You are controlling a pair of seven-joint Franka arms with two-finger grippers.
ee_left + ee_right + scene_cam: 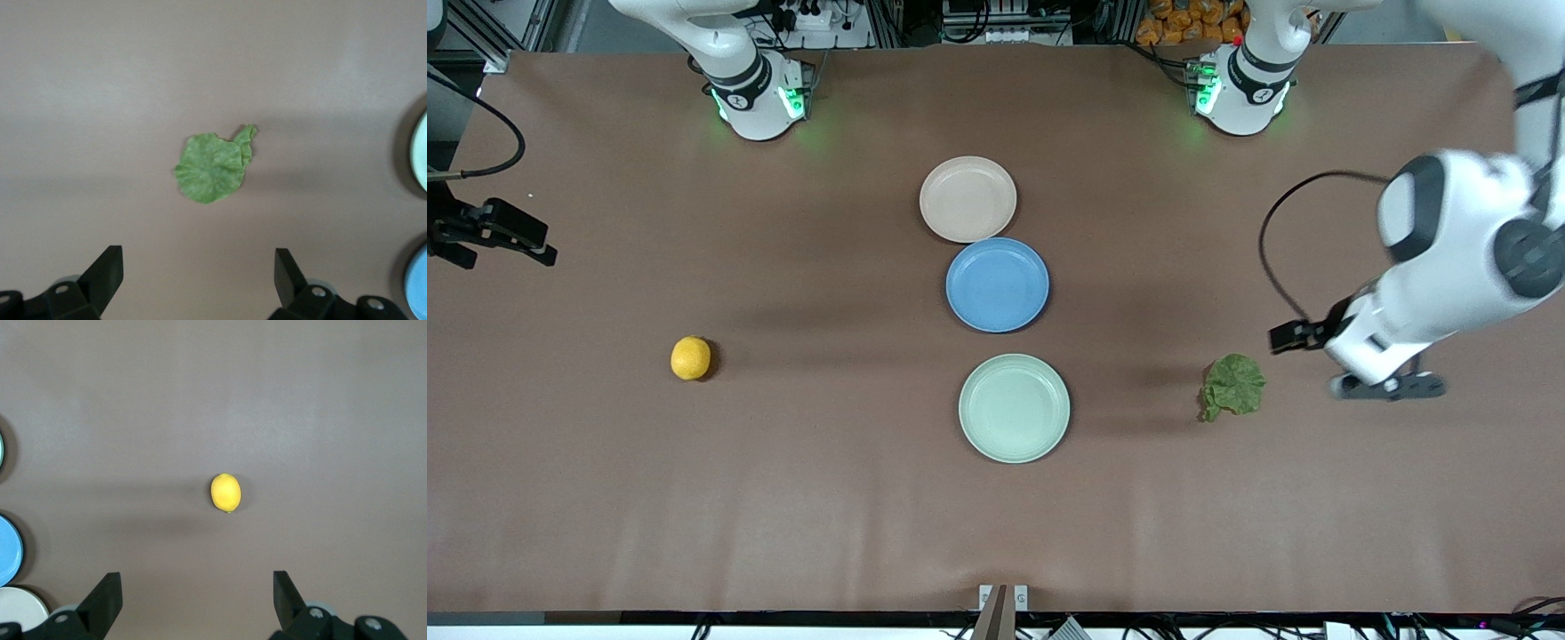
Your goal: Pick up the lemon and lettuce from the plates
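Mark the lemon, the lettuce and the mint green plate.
lemon (690, 357), front view, middle of its dimpled skin.
lettuce (1234, 385), front view, middle of the leaf.
mint green plate (1014, 408), front view, bare middle of its well.

Work surface: a wide table (854, 498) covered in a plain matte brown cloth, filling nearly the whole front view. Lighting is even and diffuse from overhead; soft elongated shadows lie across the middle of the cloth. Green glow spills onto the cloth at two spots near the table's top edge.

Along that top edge: aluminium framing (511, 31), a cluster of cables and plugs (809, 18), and a heap of orange items (1192, 22), too small to identify.

At the table's near edge, a small bracket (1002, 600) sits at the centre, with cables (1449, 627) trailing below.
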